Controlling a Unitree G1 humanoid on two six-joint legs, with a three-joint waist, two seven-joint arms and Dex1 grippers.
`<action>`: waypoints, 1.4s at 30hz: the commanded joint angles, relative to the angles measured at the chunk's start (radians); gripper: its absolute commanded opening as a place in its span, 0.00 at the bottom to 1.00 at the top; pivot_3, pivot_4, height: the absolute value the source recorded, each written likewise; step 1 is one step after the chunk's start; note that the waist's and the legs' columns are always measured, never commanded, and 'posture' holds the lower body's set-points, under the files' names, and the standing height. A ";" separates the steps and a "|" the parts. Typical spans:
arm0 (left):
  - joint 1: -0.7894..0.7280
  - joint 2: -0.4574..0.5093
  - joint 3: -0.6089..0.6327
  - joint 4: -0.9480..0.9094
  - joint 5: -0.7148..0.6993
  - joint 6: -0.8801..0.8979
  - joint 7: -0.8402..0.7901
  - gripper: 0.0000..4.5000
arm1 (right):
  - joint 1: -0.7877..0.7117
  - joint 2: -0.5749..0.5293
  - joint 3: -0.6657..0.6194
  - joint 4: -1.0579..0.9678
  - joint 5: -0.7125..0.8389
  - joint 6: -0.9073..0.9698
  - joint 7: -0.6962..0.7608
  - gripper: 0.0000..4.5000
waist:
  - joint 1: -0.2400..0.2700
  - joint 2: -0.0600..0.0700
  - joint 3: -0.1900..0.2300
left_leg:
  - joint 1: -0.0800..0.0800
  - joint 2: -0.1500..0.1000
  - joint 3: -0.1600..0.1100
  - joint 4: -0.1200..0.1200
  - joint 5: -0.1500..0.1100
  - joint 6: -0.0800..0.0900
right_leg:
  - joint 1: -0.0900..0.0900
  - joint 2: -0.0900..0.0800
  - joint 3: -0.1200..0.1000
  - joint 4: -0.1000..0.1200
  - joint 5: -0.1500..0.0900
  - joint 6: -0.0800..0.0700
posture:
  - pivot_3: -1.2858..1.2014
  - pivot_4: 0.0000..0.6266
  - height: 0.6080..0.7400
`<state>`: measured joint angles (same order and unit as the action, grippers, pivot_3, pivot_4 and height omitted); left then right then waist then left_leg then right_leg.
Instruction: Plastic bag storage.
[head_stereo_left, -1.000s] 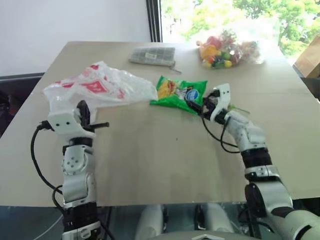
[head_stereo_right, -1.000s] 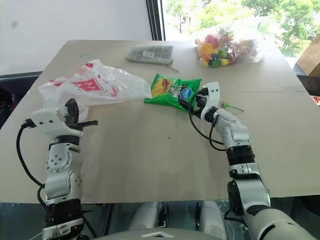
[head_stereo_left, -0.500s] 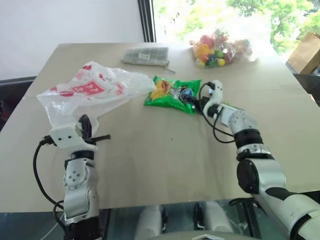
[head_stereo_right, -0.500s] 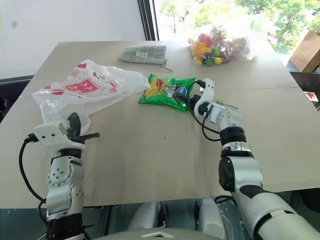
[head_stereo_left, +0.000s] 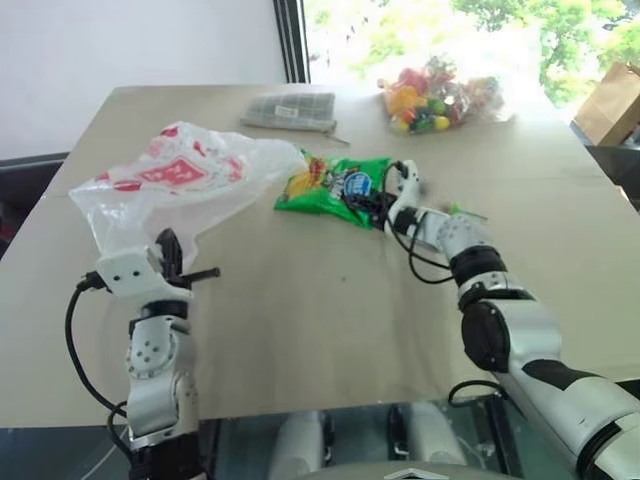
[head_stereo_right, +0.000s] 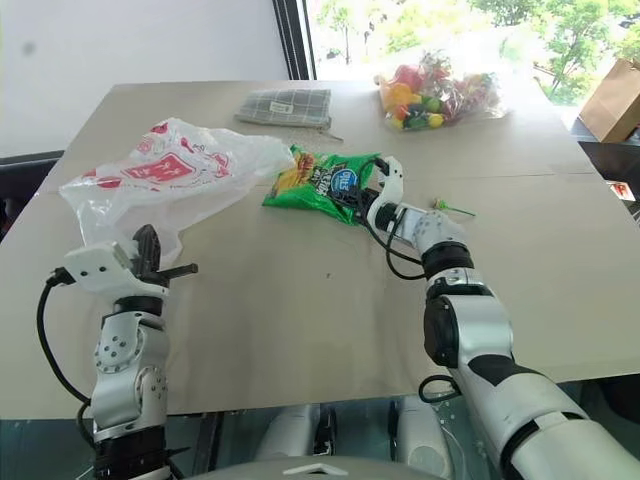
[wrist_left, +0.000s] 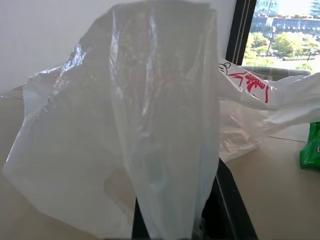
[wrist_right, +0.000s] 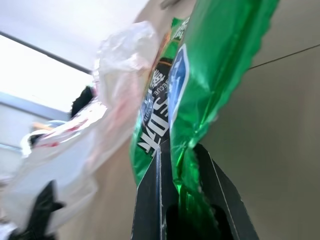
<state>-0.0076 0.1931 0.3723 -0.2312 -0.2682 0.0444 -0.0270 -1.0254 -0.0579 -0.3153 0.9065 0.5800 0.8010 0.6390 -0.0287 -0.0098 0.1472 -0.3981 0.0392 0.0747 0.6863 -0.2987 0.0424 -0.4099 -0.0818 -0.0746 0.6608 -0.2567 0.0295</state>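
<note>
The plastic bag (head_stereo_left: 180, 180), thin and white with red printing, lies spread on the table's left side. Its near end rises into my left gripper (head_stereo_left: 168, 252), which is shut on it. In the left wrist view the bag (wrist_left: 150, 115) stands up from between the black fingers. My right gripper (head_stereo_left: 372, 205) is shut on the near right edge of the shiny green snack packet (head_stereo_left: 328, 185), which lies against the bag's right end. The right wrist view has the packet (wrist_right: 205, 90) pinched between the fingers (wrist_right: 150, 200), with the bag (wrist_right: 115, 100) behind it.
A clear bag of colourful small items (head_stereo_left: 440, 95) sits at the back right and a grey checked pouch (head_stereo_left: 290, 108) at the back middle. A thin green stick (head_stereo_left: 466, 212) lies beside my right wrist. A brown box (head_stereo_left: 610, 100) stands past the table's right edge.
My right gripper has shut on the snack packet's edge, rolled, and shifted left, nudging the packet towards the bag. The left gripper keeps its hold and has stayed put.
</note>
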 joint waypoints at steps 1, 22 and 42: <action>-0.033 0.001 0.000 -0.042 -0.023 0.007 -0.002 0.00 | 0.089 -0.058 0.033 -0.194 0.078 0.206 0.108 0.01 | 0.011 0.000 0.000 | -0.001 0.000 0.000 0.000 0.000 0.000 | 0.000 0.000 0.000 0.000 0.000 0.000 | 0.52 0.24 1.00; 0.207 -0.017 -0.187 -0.149 -0.130 0.007 -0.273 0.00 | -0.011 0.114 0.032 -0.215 0.133 0.183 0.024 0.01 | 0.013 0.001 0.000 | 0.000 0.000 0.001 0.000 0.000 0.000 | -0.002 0.002 0.000 0.000 0.000 0.000 | 0.52 0.24 1.00; 0.113 0.024 -0.309 -0.213 -0.127 0.103 -0.337 0.00 | -0.164 0.341 -0.182 0.014 0.272 -0.140 -0.131 0.01 | 0.010 0.001 0.001 | -0.001 0.000 0.001 -0.001 0.000 0.000 | -0.003 0.002 0.000 0.000 0.000 0.000 | 0.52 0.24 1.00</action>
<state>0.1116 0.2059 0.0680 -0.3938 -0.3812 0.1404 -0.3470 -1.1254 0.1587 -0.4544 0.9402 0.7818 0.6971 0.5045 -0.0189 -0.0088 0.1478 -0.3989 0.0397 0.0760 0.6849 -0.2986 0.0423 -0.4127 -0.0797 -0.0747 0.6605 -0.2567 0.0294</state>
